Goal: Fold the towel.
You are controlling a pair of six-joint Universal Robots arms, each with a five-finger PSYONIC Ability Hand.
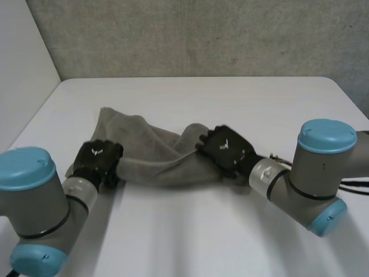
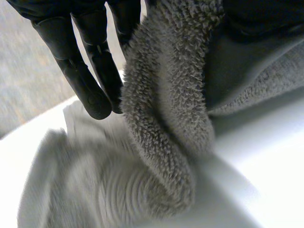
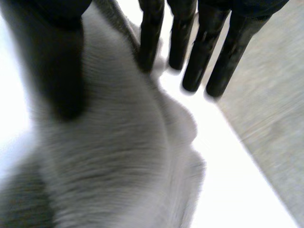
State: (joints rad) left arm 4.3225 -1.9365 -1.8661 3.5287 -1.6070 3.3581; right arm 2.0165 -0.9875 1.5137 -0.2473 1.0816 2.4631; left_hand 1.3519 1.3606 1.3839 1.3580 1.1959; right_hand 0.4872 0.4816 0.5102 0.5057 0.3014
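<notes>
Nearest the camera, the left arm (image 1: 34, 196) and right arm (image 1: 317, 173), grey-jointed with light-blue caps, reach in over the flat white table (image 1: 196, 242). The black left hand (image 1: 99, 157) sits at the near left end of the crumpled grey terry-cloth towel (image 1: 153, 153). In its wrist view, a thick fold of the towel (image 2: 166, 109) is pinched between the thumb and the fingers (image 2: 90, 90), most of which are straight. The black right hand (image 1: 226, 147) is on the towel's right end. There the cloth (image 3: 118, 156) runs up between the thumb (image 3: 57, 71) and the straight fingers (image 3: 209, 57), caught between them. The towel lies bunched in a band between the hands, one corner spreading toward the far left. Beyond it are bare tabletop and a rough grey wall (image 1: 202, 34).
</notes>
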